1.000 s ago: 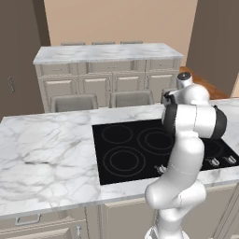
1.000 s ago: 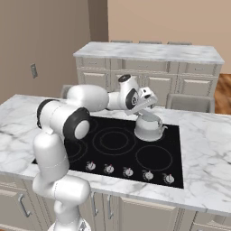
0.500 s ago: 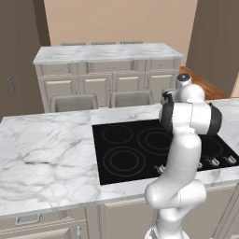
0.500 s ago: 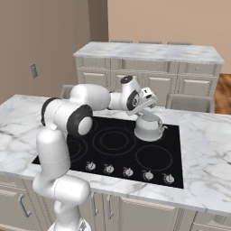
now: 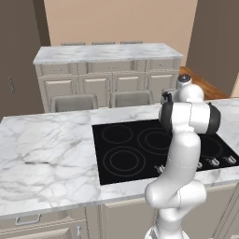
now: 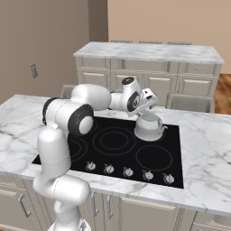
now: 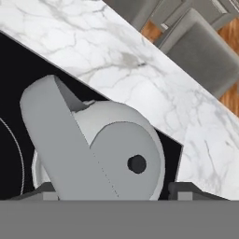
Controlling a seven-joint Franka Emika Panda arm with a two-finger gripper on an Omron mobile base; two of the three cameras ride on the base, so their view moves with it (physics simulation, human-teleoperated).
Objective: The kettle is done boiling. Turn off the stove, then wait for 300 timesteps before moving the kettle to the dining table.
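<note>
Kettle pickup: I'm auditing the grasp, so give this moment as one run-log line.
phase: grasp approach | gripper: straddling handle, not clamped | kettle: upright on stove back-right burner

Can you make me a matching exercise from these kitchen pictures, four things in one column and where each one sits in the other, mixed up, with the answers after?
Things:
1. kettle
2. knobs
3. gripper
4. chairs

Places:
A. in a row along the near edge of the stove
B. just above the kettle's handle
C. on a far burner of the stove
D. tucked against the far side of the island

Pairs: 1-C, 2-A, 3-B, 4-D
</note>
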